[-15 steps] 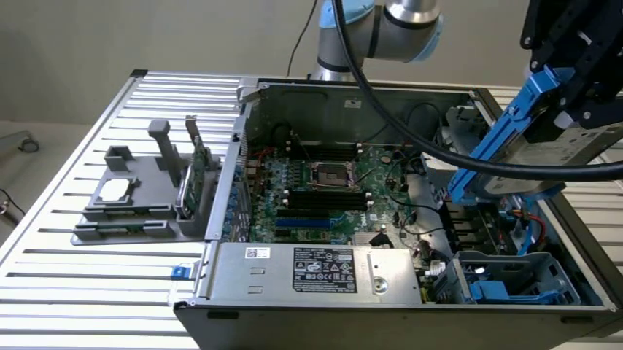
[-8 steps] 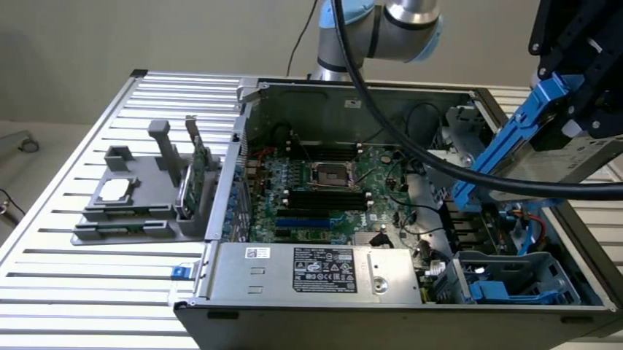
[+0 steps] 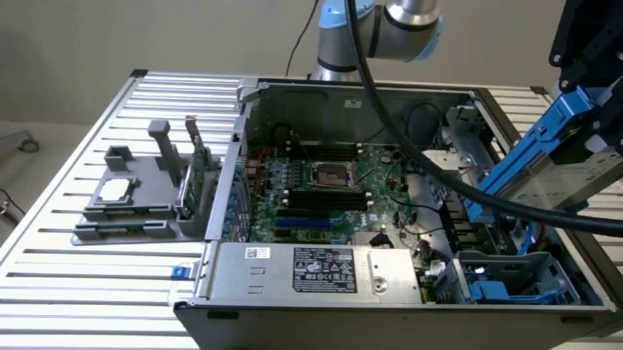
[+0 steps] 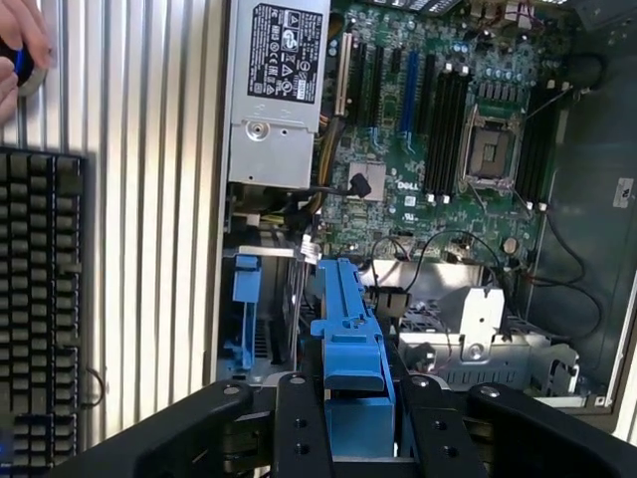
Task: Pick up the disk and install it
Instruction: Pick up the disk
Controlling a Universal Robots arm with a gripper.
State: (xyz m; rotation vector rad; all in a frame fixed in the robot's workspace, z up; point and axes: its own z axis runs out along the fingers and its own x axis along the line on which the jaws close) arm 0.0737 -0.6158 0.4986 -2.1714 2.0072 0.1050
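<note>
Above the open grey metal computer case (image 3: 322, 109), my black gripper (image 4: 358, 423) clamps the flat silver-grey disk (image 3: 573, 179) by its blue plastic carrier; its long axis slants down toward the blue drive bay (image 3: 516, 281) below.

This is a robotics lab bench set up for computer assembly work. A Universal Robots arm (image 3: 409, 22) stands at the far edge of a slatted aluminium table (image 3: 87, 292) against a plain bare wall (image 3: 146, 36). On the table lies an open desktop computer case (image 3: 311, 109), exposing its motherboard (image 3: 322, 189), empty CPU socket (image 3: 329, 173) and labelled power supply (image 3: 311, 270). Beside the case sits a grey parts fixture (image 3: 127, 211) holding loose components. The gripper (image 4: 358, 398) holds the disk (image 3: 570, 179) over the case. A black keyboard (image 4: 35, 299) rests on the table, with a person's hand (image 4: 20, 50) near it.
</note>
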